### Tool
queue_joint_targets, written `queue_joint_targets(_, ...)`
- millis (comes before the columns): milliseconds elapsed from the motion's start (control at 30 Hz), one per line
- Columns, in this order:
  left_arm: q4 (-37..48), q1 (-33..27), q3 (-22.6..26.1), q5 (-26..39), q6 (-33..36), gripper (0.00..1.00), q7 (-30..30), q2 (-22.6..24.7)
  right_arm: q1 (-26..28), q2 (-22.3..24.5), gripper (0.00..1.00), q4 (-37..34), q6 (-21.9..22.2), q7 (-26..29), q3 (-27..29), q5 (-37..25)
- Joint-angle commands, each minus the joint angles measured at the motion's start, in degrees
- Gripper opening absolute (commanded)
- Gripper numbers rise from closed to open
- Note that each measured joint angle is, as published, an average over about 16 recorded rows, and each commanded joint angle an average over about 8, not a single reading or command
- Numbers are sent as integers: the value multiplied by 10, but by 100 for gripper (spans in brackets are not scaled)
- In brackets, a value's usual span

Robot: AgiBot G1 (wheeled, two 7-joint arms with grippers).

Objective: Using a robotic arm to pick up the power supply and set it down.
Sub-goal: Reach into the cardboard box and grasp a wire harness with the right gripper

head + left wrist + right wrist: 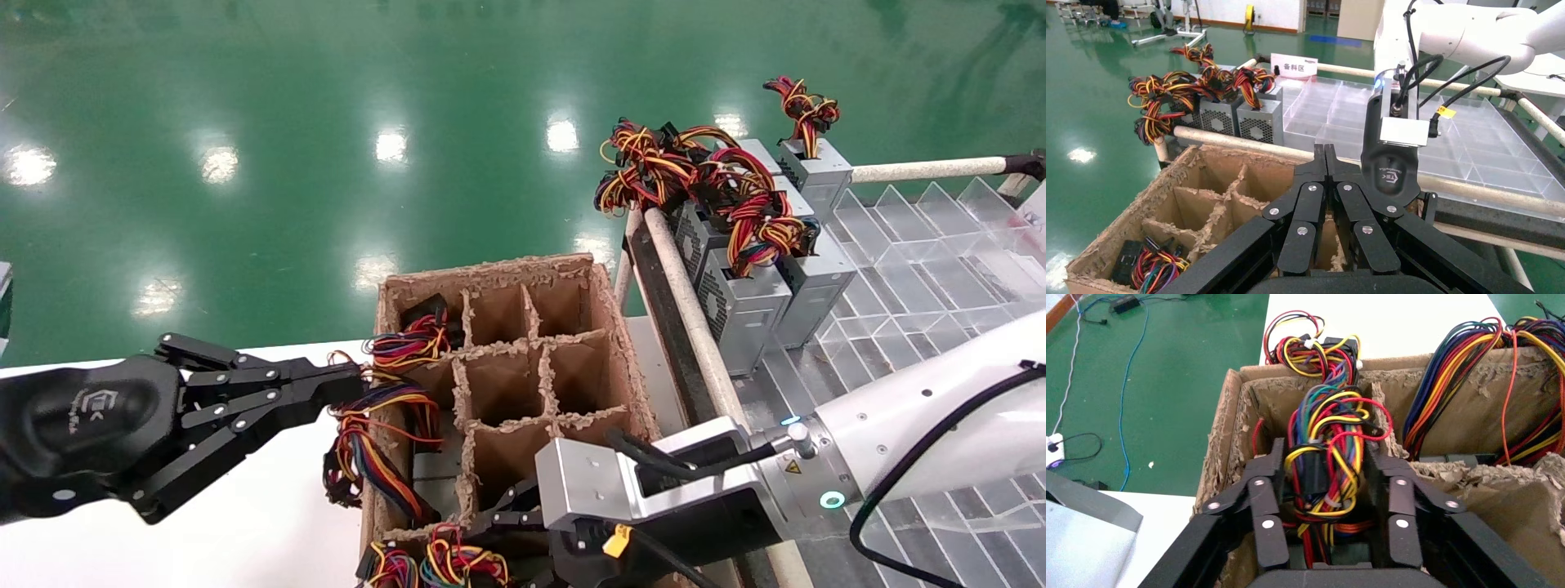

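Observation:
A power supply sits in the near left cell of the brown cardboard grid box (1229, 416). Only its red, yellow and black wire bundle (1327, 453) (453, 559) shows clearly. My right gripper (1324, 456) (507, 531), on the arm with the silver wrist block (588, 482), reaches down into that cell. It is open, with one black finger on each side of the bundle. My left gripper (351, 384) (1326, 153) is shut and holds nothing. It hovers at the box's left rim, beside wires spilling from another cell.
Several more grey power supplies (735, 302) (1242, 119) stand with tangled wires on a clear divided tray (915, 269) at the right, behind a padded rail (695, 318). Some other box cells (498, 384) are bare cardboard. The box stands on a white table (245, 523).

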Motion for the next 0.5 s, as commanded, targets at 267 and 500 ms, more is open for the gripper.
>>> queue_joint_targets(267, 0, 0, 0, 0, 0, 0, 0, 0, 5, 2, 0, 4, 2, 1, -7, -2)
queue_joint_targets(500, 0, 0, 0, 0, 0, 0, 0, 0, 14, 9, 0, 19, 1, 8, -9, 1)
